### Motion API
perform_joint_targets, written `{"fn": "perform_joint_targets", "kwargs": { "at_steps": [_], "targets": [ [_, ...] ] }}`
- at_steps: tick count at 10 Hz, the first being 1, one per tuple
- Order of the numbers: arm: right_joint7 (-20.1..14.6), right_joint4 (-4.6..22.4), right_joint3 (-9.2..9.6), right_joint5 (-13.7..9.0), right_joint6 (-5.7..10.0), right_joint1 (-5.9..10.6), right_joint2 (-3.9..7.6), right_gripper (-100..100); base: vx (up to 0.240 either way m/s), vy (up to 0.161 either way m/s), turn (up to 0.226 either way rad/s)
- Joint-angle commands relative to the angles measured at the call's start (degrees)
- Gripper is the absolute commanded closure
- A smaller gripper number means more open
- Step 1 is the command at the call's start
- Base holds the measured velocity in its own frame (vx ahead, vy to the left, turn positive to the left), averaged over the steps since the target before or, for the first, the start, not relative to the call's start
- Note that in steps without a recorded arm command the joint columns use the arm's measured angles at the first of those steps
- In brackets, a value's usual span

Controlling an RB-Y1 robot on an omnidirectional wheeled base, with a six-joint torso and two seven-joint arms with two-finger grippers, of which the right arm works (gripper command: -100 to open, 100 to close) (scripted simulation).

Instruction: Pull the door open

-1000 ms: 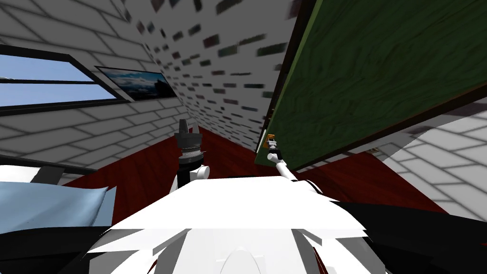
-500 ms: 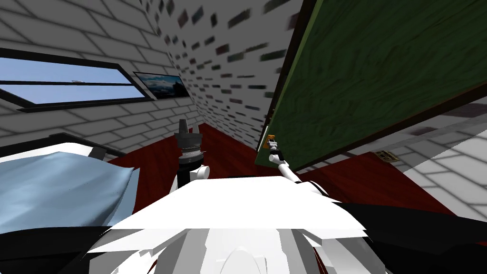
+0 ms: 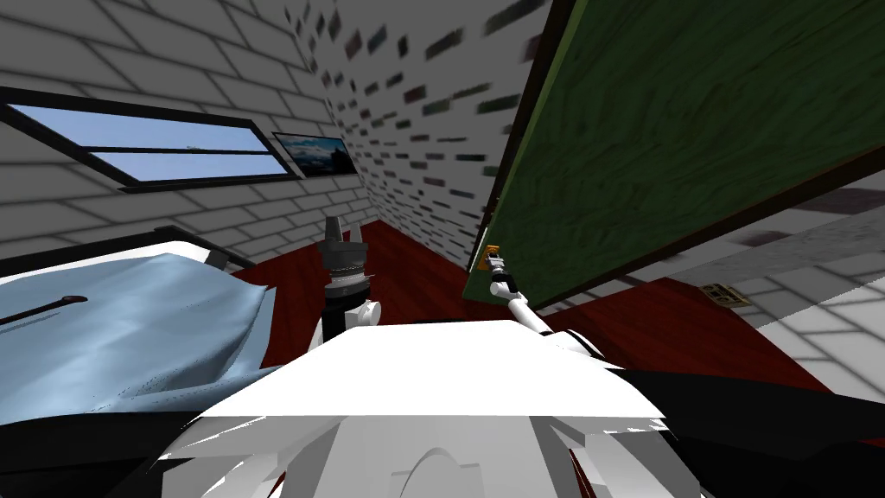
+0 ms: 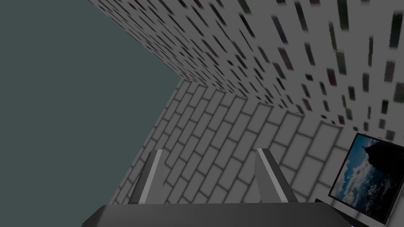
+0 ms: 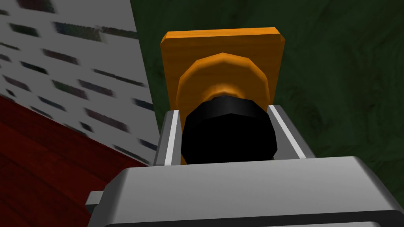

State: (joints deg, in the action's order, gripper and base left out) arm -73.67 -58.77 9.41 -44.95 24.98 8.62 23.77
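Observation:
A dark green door [image 3: 683, 130] with a dark frame fills the right of the head view, swung partly out from the wall. Near its free edge is an orange plate [image 5: 223, 51] carrying a black round knob [image 5: 229, 132]. My right gripper [image 5: 229, 134] is shut on that knob, one finger pressing each side; in the head view the right gripper [image 3: 494, 264] sits at the door's edge. My left gripper [image 3: 343, 232] is raised ahead of my chest, left of the door, its fingers [image 4: 150, 179] open with nothing between them.
A bed with a light blue cover [image 3: 121, 337] lies at the left. Red wooden floor [image 3: 415, 281] runs between bed and door. A brick wall with a window [image 3: 164, 151] and a picture [image 3: 318, 154] stands behind. A small vent [image 3: 724, 294] sits low on the right.
The whole head view has shifted: window, picture and bed slid rightward and the bed shows more, so I have turned or moved. My right gripper stays shut on the knob.

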Motion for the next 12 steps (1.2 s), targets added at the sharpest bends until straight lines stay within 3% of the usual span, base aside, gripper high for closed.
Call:
{"fn": "perform_joint_targets", "kwargs": {
  "at_steps": [1, 7, 8, 9, 12],
  "targets": [
    [-1.0, -0.8, 1.21, 0.2, 0.14, -0.52, 0.69, 100, -0.205, -0.083, 0.102],
    [-4.6, -3.2, 5.34, 0.7, 0.7, -1.93, 3.59, 100, -0.208, -0.075, 0.098],
    [-4.3, -2.9, 4.96, 0.7, 0.62, -1.83, 3.28, 100, -0.094, -0.037, 0.041],
    [-5.4, -3.5, 6.25, 1.0, 0.82, -2.37, 4.12, 100, -0.119, -0.045, 0.102],
    [-7.1, -4.5, 7.87, 1.4, 1.39, -2.93, 5.53, 100, -0.193, -0.055, 0.079]
  ]
}}
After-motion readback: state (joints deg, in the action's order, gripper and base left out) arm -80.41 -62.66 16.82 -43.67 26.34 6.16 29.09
